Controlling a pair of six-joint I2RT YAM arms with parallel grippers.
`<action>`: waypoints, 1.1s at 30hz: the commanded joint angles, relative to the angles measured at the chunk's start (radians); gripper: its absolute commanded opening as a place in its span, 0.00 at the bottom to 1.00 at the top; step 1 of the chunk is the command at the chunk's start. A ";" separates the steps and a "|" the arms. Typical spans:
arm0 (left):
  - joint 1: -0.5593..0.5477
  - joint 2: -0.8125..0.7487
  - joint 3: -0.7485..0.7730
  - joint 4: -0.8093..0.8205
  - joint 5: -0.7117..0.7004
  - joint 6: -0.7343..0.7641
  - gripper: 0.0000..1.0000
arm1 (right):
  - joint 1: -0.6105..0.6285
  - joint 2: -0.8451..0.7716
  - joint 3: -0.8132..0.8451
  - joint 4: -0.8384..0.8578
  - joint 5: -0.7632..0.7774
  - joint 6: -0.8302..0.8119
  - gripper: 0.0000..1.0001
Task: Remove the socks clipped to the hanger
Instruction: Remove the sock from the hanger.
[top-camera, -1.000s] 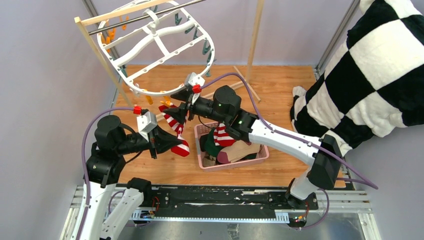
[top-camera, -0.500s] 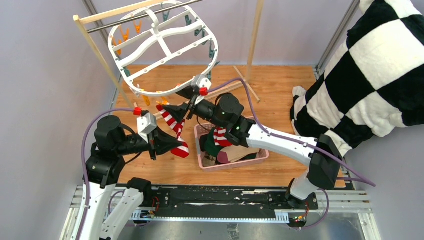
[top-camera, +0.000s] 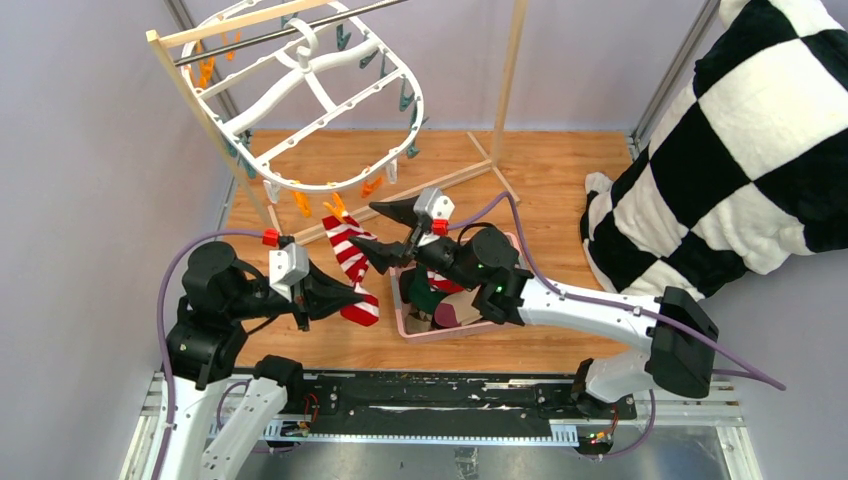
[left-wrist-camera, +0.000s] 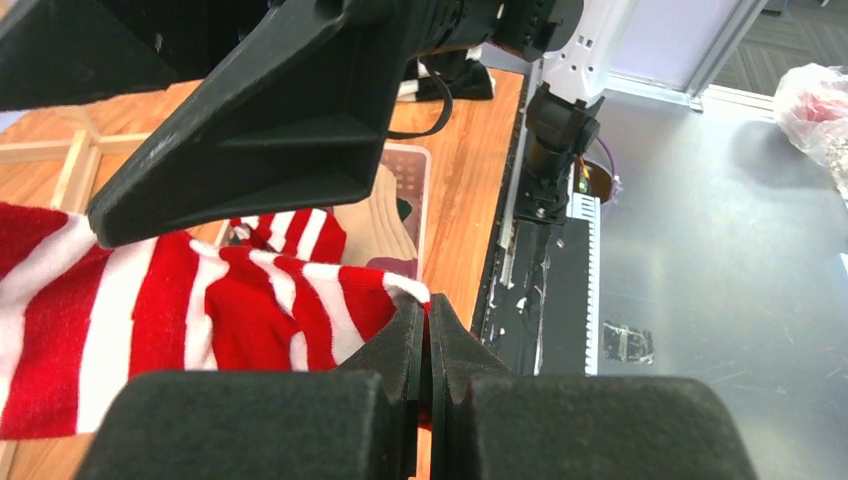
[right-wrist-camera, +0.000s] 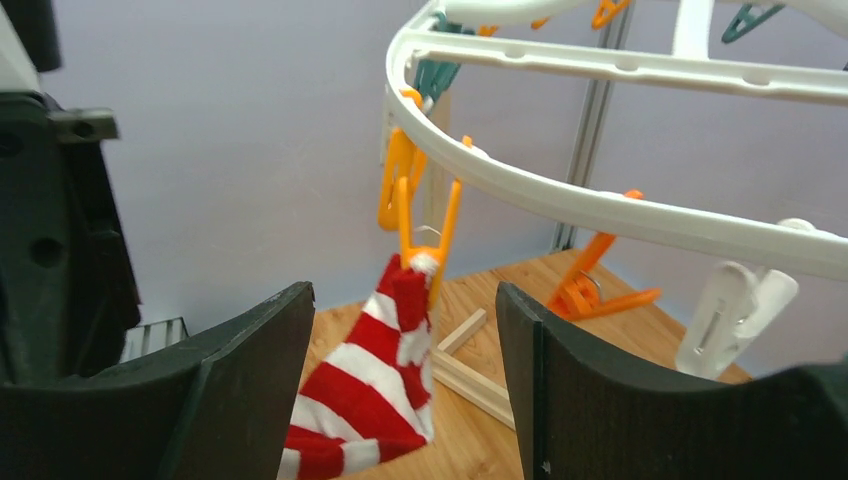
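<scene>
Left pincer (top-camera: 355, 293) is pressed tight together. It pinches the low end of the red-and-white striped sock (top-camera: 350, 260). In the left wrist view the sock's edge sits right between the shut tips of this pincer (left-wrist-camera: 428, 310), and the rest of the sock (left-wrist-camera: 250, 310) runs away to one side of it.

From that pincer the sock goes up and away to an orange clip (top-camera: 335, 207). The clip hangs from the rim of the white hanger (top-camera: 320, 187), above and past both pincers. The clip (right-wrist-camera: 415, 215) bites the top of the sock (right-wrist-camera: 385, 380), so the sock is not free yet.

Right pincer (top-camera: 385, 232) is spread wide and holds nothing. From its own camera, the clip and the sock top are straight ahead, in line with the gap of this pincer (right-wrist-camera: 403, 300) but not yet inside it.

To do this well, I think the right pincer should go forward and a bit up, until the clip's two orange handles are between its fingers. Then it should squeeze the handles, not the sock. The left pincer should hold on and pull softly toward itself. The hanger (right-wrist-camera: 600, 210) can swing, so slow moves are best.

A pink basket (top-camera: 470, 330) with other socks (top-camera: 440, 300) waits below the right pincer.
</scene>
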 joint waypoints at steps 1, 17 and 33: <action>-0.027 0.001 -0.019 -0.005 0.010 0.028 0.00 | 0.037 -0.036 -0.020 0.080 0.006 -0.024 0.72; -0.127 0.015 -0.011 -0.008 -0.069 0.037 0.00 | 0.033 0.096 0.179 0.002 0.018 -0.070 0.73; -0.134 0.005 -0.004 -0.006 -0.075 0.041 0.00 | 0.020 0.135 0.217 -0.032 0.024 -0.014 0.65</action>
